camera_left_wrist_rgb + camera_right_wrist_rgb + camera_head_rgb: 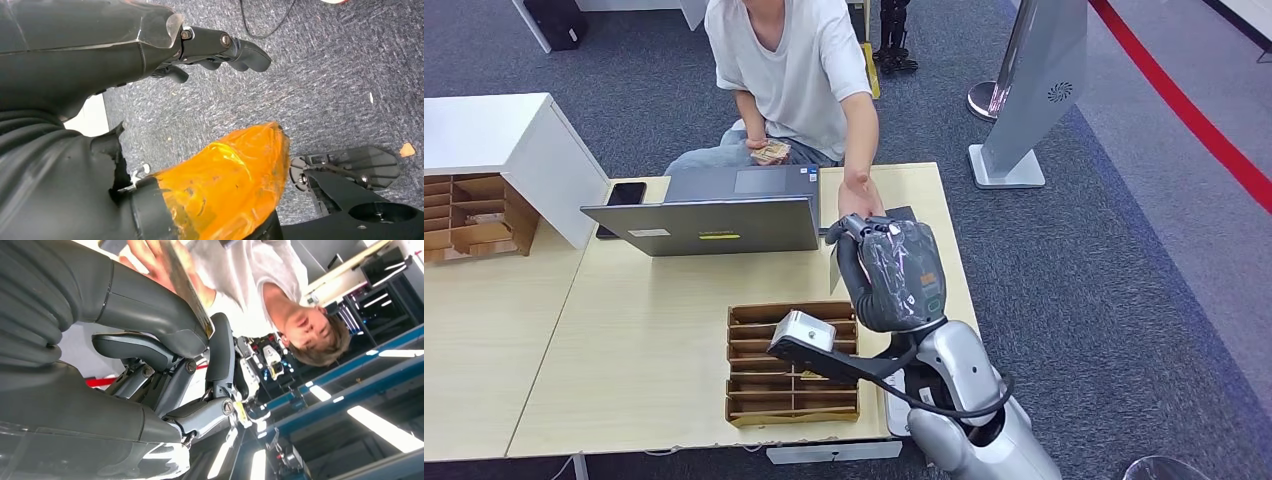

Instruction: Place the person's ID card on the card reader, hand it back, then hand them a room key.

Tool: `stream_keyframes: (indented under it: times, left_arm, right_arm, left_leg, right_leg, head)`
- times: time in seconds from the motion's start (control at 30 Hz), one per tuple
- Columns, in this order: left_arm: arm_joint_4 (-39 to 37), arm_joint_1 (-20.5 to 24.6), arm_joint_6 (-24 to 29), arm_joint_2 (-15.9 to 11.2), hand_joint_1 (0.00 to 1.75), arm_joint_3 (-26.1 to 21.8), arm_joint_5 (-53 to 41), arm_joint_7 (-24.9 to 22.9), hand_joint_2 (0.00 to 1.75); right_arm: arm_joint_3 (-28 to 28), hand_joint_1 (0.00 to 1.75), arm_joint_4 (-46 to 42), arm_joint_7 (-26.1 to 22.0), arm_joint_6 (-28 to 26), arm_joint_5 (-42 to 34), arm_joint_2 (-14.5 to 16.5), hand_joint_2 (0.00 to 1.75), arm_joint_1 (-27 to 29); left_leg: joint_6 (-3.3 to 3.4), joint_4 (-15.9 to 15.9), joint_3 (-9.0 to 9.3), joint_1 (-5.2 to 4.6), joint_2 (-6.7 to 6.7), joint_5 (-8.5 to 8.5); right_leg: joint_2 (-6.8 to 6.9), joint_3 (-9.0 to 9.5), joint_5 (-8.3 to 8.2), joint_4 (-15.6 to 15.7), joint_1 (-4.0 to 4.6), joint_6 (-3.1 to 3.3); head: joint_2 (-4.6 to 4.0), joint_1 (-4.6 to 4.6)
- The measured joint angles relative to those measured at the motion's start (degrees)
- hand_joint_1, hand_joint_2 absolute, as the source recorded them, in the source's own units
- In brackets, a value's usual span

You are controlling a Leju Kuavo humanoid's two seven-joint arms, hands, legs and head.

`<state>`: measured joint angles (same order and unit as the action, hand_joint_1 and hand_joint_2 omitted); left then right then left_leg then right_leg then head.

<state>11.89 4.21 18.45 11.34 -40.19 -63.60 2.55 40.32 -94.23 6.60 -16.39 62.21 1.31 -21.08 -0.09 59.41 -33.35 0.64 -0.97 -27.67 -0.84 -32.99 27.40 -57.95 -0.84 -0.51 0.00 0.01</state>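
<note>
1 person (794, 70) sits behind 1 light wooden table (624, 330). On it stand 1 open laptop (709, 212), 1 dark phone (621, 200) and 2 slotted wooden racks: 1 near the table's front edge (754, 400), 1 at the far left (469, 215). 2 robot hands show: the right hand (879, 250) and the left hand (220, 47). 1 card (187, 287) is in the right hand.

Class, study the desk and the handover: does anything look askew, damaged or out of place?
Nothing stands out. The laptop, phone and wooden organizer sit squarely on the desk; the right hand holds a card at the person's hand.
</note>
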Motion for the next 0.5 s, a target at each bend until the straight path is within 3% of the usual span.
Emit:
stream_keyframes:
  times: [0.5]
  left_arm:
    - [0.0, 1.4, -1.4, 0.0, 0.0, 0.5, -2.2, -2.1, 0.0]
  right_arm:
    - [-2.7, 1.75, 7.9, 3.0, 2.6, 2.6, 0.4, 1.75, -7.7]
  left_leg:
    - [-0.02, 0.0, 0.0, 0.0, -0.03, 0.06]
  right_leg:
    - [0.01, 0.0, -0.03, 0.0, 0.0, 0.01]
  head:
    - [0.0, 0.01]
